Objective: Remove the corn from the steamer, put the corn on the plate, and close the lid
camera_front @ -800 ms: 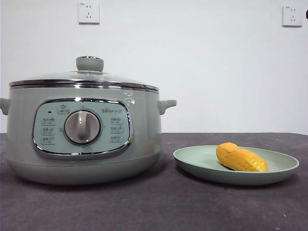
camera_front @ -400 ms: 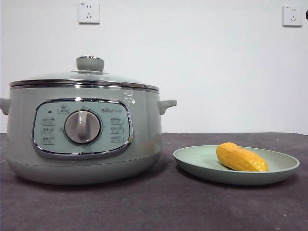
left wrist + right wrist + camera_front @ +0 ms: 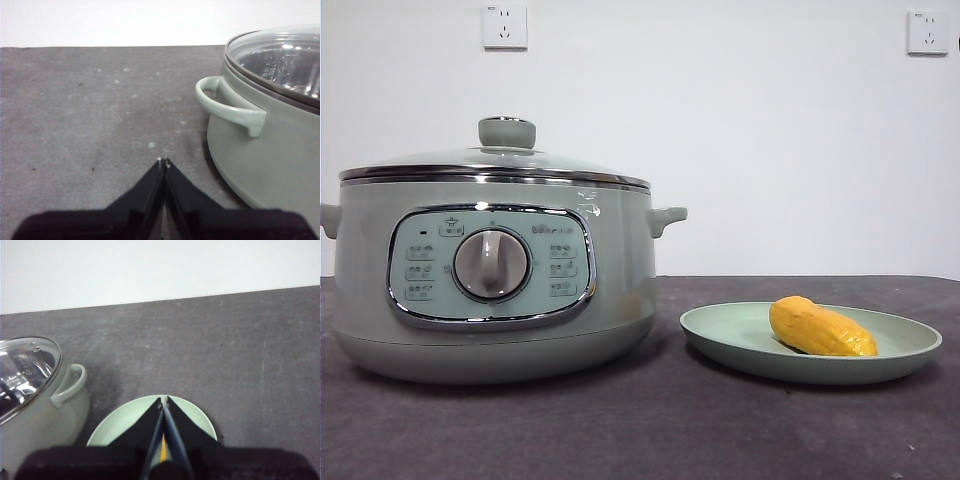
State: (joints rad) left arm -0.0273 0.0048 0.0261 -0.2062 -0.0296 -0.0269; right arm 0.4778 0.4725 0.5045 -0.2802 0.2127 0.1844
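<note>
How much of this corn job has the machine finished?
It all looks done: the corn lies on the plate, and the lid sits closed on the steamer. Nothing is in hand; the left gripper and right gripper are shut and empty.

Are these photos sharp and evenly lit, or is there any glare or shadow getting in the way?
Front view: sharp and softly lit; the steamer and the plate cast faint shadows on the table. Left wrist view: bright glare streaks on the glass lid; the shut left pincer is a dark silhouette. Right wrist view: glare on the lid too; the right pincer hides most of the corn.
</note>
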